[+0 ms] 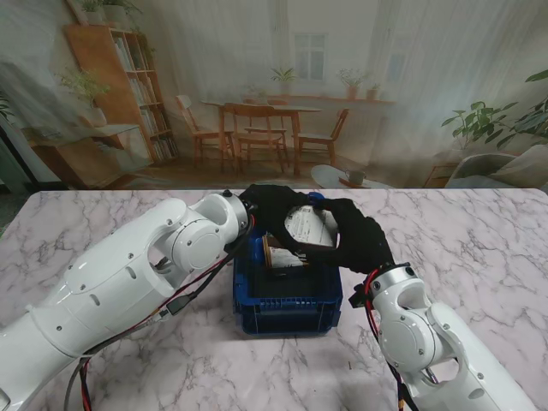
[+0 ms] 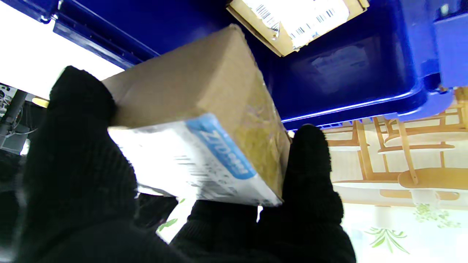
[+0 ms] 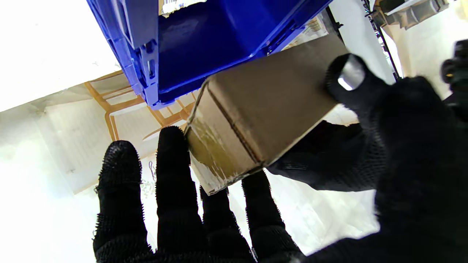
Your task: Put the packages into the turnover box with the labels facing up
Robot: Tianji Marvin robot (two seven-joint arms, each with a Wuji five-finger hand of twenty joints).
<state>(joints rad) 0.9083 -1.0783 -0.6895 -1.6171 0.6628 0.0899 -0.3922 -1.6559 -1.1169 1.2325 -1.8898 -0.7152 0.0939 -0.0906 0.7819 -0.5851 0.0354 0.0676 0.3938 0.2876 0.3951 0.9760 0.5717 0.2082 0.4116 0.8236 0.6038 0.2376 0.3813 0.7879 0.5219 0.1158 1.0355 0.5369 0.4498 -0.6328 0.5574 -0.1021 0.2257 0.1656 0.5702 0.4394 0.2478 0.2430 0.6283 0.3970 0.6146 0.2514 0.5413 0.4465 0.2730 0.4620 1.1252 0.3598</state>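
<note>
A brown cardboard package [image 1: 306, 224] with a white label on its upper face hangs over the far end of the blue turnover box [image 1: 287, 312]. Both black-gloved hands hold it. My left hand [image 1: 272, 208] grips it from the left; in the left wrist view the package [image 2: 204, 120] sits between thumb and fingers [image 2: 310, 175], its white and blue label toward the palm. My right hand [image 1: 360, 238] grips its right side; the right wrist view shows the thumb [image 3: 351, 80] on the package [image 3: 263, 109]. A second package [image 1: 282, 254] lies in the box, label up [image 2: 299, 18].
The marble table [image 1: 462, 248] stretches to both sides of the blue box. My white left arm [image 1: 128, 282] crosses the table to the left of the box, with cables hanging under it. My right forearm [image 1: 419, 334] rises close beside the box's right wall.
</note>
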